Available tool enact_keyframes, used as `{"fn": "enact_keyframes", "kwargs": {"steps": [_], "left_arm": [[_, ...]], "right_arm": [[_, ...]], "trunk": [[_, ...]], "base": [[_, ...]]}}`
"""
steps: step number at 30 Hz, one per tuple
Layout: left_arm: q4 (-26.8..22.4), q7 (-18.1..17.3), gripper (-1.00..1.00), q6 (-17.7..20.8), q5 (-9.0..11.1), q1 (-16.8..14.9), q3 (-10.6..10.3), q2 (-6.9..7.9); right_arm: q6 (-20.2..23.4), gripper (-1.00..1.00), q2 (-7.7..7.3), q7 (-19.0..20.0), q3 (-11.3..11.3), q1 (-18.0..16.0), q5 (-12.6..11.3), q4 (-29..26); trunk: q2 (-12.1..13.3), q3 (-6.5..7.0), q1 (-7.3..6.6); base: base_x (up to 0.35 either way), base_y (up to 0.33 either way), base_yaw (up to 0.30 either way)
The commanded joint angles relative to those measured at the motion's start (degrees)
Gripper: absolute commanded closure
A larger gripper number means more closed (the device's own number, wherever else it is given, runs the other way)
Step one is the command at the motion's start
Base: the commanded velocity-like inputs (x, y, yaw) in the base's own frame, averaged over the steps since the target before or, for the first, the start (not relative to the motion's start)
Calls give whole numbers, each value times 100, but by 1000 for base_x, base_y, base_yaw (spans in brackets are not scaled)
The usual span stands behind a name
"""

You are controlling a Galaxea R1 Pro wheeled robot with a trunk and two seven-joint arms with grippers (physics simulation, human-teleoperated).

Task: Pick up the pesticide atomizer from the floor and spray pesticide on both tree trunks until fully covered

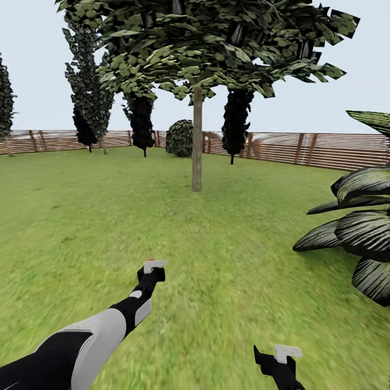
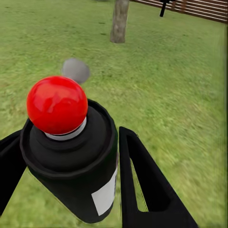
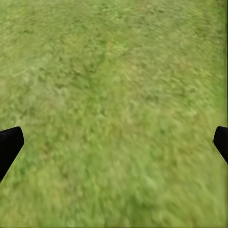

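Your left gripper jaws hug the black spray can with red round top, your right gripper jaws wide open over green grass, tall grey-brown tree trunk in the upper middle.

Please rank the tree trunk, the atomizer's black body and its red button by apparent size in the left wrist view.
1. Black body, largest.
2. Red button.
3. Tree trunk, smallest, but only because it stands far off.

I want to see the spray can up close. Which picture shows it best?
The left wrist view: the pesticide atomizer looms large between the left gripper fingers. The head view catches a tiny red dot.
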Motion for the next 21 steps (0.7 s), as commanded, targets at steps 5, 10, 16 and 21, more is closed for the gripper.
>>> {"fn": "enact_keyframes", "kwargs": {"steps": [5,10,16,21], "left_arm": [[-1,7,100,6,-2,0,-5,2],[-1,9,100,7,-2,0,-6,2],[-6,6,100,5,-2,0,-6,0],[-8,3,100,7,-2,0,-13,-1]], "right_arm": [[0,-100,0,1,1,0,4,0],[-4,-100,0,2,4,0,8,3],[-5,-100,-3,2,8,0,8,6],[-1,-100,-8,-1,7,0,8,17]], "trunk": [[0,0,0],[0,0,0],[0,0,0],[0,0,0]], "base": [[350,23,-60],[350,65,-8],[350,72,-1],[350,42,0]]}}
